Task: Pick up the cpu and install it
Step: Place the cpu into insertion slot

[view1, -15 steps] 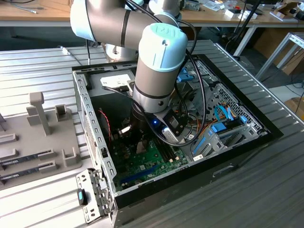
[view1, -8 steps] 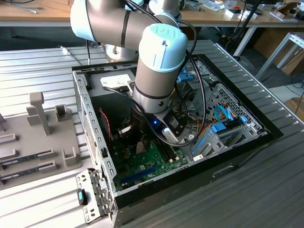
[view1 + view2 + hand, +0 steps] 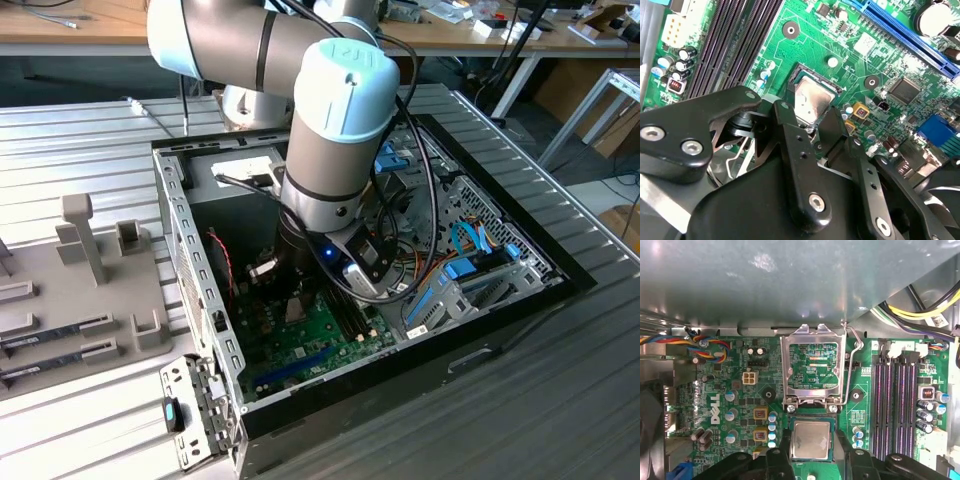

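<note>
the cpu point(image 3: 812, 440) is down at the open socket point(image 3: 812, 419) on the motherboard point(image 3: 740, 390), silver lid up, and looks square with the socket's frame. i can't tell whether it is fully seated. seating it well, i'd judge, means keeping it flat and lined up with that frame, letting it settle without a push, and never sliding it sideways, since a tilted or dragged chip could harm the contacts beneath.

the jaws are closed in on it. in both wrist views one black finger point(image 3: 780, 460) lies against each of two opposite edges, and the cpu point(image 3: 812, 102) fills the gap between them, its far edge showing past the tips.

just beyond, the load plate point(image 3: 812, 365) is swung open and its wire lever point(image 3: 856, 360) stands free beside it, so nothing covers the socket. the memory slots point(image 3: 895, 405) run alongside, apart from the jaws.

in the exterior view the arm point(image 3: 340, 120) reaches down into the computer case point(image 3: 200, 290), which lies open on the ribbed surface point(image 3: 80, 130).
</note>
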Action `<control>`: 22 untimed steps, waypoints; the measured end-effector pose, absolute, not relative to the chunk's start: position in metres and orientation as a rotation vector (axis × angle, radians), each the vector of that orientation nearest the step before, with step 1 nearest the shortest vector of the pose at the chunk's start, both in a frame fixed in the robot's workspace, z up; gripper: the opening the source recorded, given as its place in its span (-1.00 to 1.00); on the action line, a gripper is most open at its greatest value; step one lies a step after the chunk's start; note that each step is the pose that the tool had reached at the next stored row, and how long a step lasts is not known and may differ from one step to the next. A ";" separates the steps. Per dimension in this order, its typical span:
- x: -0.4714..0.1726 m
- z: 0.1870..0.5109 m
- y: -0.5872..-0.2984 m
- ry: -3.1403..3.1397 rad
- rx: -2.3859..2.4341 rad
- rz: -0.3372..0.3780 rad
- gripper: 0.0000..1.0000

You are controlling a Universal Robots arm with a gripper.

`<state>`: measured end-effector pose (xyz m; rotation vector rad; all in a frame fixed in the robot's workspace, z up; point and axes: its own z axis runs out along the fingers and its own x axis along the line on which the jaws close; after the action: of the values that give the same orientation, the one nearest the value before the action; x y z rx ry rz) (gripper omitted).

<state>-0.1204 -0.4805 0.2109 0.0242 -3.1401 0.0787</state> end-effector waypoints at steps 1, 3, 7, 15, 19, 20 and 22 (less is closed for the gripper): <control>-0.120 0.212 -0.481 -3.140 0.024 0.079 -0.07; -0.120 0.212 -0.481 -3.140 0.024 0.078 -0.07; -0.120 0.210 -0.478 -3.138 0.024 0.078 -0.07; -0.120 0.205 -0.476 -3.135 0.024 0.077 -0.07; -0.120 0.204 -0.477 -3.134 0.023 0.078 -0.07; -0.120 0.203 -0.477 -3.134 0.023 0.077 -0.07; -0.120 0.203 -0.477 -3.134 0.023 0.078 -0.07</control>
<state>-0.1205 -0.4767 0.2027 0.0233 -3.1339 0.0776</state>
